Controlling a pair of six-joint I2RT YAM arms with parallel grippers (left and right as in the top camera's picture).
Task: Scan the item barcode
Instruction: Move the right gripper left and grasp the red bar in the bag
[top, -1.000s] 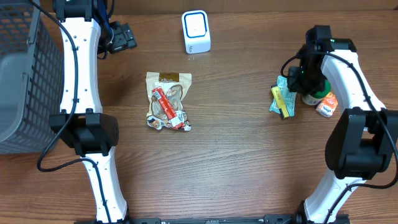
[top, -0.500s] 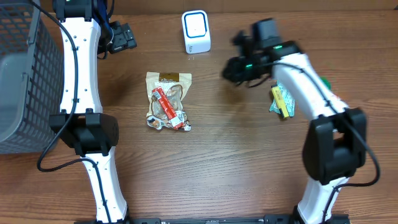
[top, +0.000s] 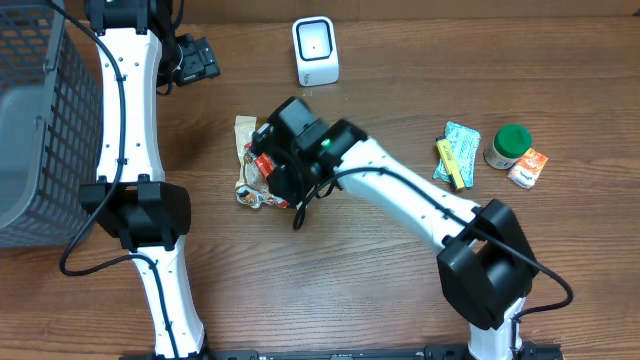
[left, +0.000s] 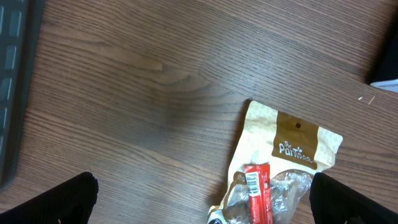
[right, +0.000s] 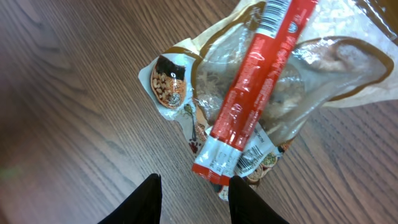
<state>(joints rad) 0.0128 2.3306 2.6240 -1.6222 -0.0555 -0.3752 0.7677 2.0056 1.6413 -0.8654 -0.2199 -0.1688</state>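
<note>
Left of the table's (top: 380, 290) middle, the red stick packet (right: 258, 93) lay across a clear nut bag (right: 336, 68). The right claw (right: 198, 180) hovered at its end, half-spread and grasping nothing. Closing there could pinch the bag's film too and drag both along. The left claw (left: 204, 183) hung released and empty. Overhead and, in part, the left wrist view showed the scanner (top: 315, 50) by the far edge. The wrist views showed the packet's barcode (left: 252, 182), which the arm hid overhead.

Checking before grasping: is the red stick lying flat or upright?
Lying flat: the red stick rests lengthwise atop the clear snack pouch.
</note>
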